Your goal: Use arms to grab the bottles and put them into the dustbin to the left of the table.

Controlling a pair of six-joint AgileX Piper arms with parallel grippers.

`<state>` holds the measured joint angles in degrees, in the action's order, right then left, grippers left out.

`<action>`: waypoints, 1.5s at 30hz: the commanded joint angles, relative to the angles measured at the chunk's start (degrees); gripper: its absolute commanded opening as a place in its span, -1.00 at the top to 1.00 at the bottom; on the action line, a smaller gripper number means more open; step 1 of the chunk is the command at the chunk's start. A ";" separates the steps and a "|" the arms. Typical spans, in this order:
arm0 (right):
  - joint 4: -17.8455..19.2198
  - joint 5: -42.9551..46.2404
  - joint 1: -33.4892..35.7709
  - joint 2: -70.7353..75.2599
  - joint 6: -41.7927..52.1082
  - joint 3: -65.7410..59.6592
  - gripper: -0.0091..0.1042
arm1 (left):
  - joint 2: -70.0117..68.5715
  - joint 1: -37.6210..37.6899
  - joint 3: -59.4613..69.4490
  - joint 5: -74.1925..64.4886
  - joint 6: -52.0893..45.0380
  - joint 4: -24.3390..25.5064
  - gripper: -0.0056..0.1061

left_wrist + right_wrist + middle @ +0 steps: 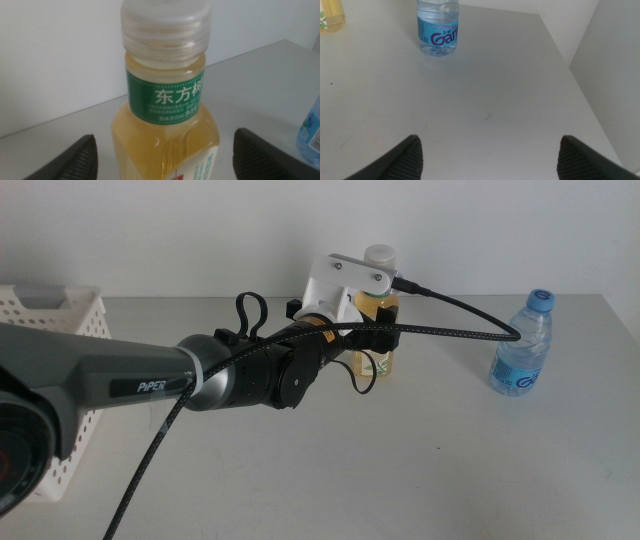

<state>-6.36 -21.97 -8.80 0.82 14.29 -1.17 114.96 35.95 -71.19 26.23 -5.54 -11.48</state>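
- Your left claw (165, 160) is at the tea bottle (380, 315), with its jaws spread apart and one on each side of the bottle's shoulder. Neither jaw touches the plastic yet.
- Before closing, judge the centring from the left wrist view: the bottle sits slightly nearer one jaw than the other. Even out the gaps so that the bottle is not pushed sideways when the jaws meet it.
- Consider closing on the squarish body below the green neck band, not on the narrow neck. The flatter faces should give the jaws a steadier hold.
- Close slowly. The bottle stands upright on the tabletop (420, 460) and looks nearly full, so it is likely heavy enough to slip from a light grip.
- Once you have hold of it, lift it straight up before you swing it toward the dustbin (50, 315), which stands on the far side of the left arm from the tea bottle.
- Tea bottle appearance: clear plastic, pale yellow liquid, translucent white ribbed cap (165, 22), green band with white characters.
- The water bottle (522, 345) stands well apart from the tea bottle, on the side away from the dustbin. It is clear, with a blue cap and a blue label.
- Your right claw (490, 155) waits with jaws apart above bare tabletop, short of the water bottle.
- No red can is in view.
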 commanded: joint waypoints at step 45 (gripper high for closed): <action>0.30 3.69 -0.20 1.20 0.47 0.08 -0.82 | 13.62 -0.05 -12.37 17.86 -0.97 -0.22 -0.65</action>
<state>-6.36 -21.97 -8.80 0.82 14.29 -1.17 132.19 35.95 -81.83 38.58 -6.78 -11.66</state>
